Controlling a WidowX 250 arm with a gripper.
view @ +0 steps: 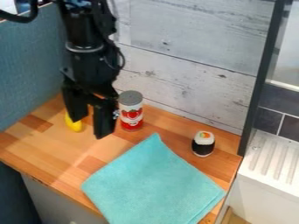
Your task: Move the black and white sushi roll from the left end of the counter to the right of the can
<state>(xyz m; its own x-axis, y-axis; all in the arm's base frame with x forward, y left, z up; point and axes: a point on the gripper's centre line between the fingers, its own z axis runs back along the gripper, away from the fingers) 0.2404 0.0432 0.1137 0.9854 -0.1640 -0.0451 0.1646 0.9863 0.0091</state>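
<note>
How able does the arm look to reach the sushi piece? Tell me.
Probably yes: the sushi piece stands uncovered beside the towel, though the open gripper may need to clear the can.

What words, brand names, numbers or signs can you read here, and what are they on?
No word, brand, number or sign can be read.
On the can: a red and white label; any print is too small to read.
On the toy sushi: coloured patches, no lettering to be seen.
On the cloth: none seen.
On the black gripper: none that I can make out.
</note>
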